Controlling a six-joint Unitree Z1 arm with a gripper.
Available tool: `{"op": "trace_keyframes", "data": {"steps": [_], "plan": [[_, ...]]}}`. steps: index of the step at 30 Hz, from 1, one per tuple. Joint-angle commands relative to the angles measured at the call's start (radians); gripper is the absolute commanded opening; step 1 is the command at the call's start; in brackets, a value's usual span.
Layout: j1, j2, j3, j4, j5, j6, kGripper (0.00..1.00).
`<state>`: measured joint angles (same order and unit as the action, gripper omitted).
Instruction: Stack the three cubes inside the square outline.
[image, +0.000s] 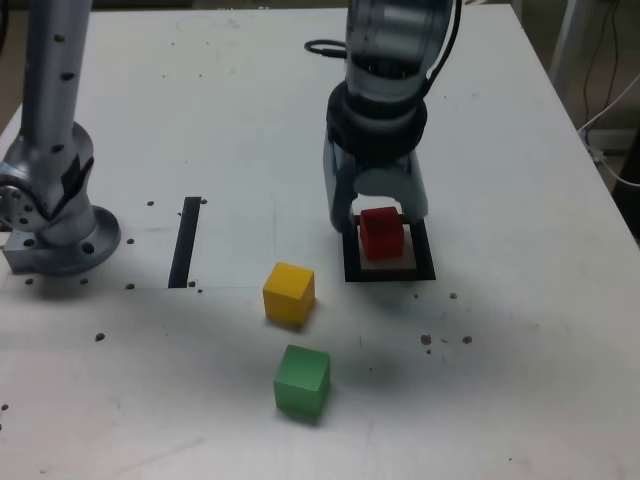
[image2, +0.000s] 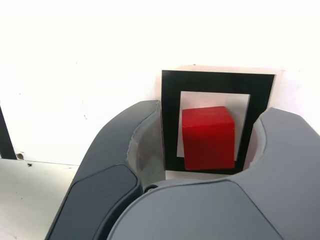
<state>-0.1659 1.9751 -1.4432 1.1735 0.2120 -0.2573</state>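
One cube, the red cube, sits inside the square outline; the pincer straddles it, jaws parted, gripping nothing. Yellow cube and green cube remain unstacked on the table.

the white counter is marked with small dark specks, most of them nearer the camera than the hand. a straight black strip lies flat on it, well off to the exterior view's left of the hand. white cables hang past the counter's edge, far to the exterior view's right of the hand.
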Motion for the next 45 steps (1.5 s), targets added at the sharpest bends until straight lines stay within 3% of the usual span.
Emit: {"op": "trace_keyframes", "data": {"steps": [1, 8, 12, 18, 24, 29, 45], "plan": [[-0.015, -0.047, -0.014, 0.032, 0.008, 0.041, 0.99], [-0.074, -0.148, 0.049, 0.060, -0.023, 0.168, 0.99], [-0.122, -0.185, 0.131, 0.049, -0.072, 0.200, 0.99], [-0.201, -0.200, 0.263, -0.059, -0.148, 0.204, 0.99], [-0.262, -0.211, 0.339, -0.143, -0.181, 0.194, 0.99], [-0.269, -0.199, 0.352, -0.163, -0.186, 0.190, 0.96], [-0.238, -0.119, 0.383, -0.238, -0.143, 0.176, 0.74]]}}
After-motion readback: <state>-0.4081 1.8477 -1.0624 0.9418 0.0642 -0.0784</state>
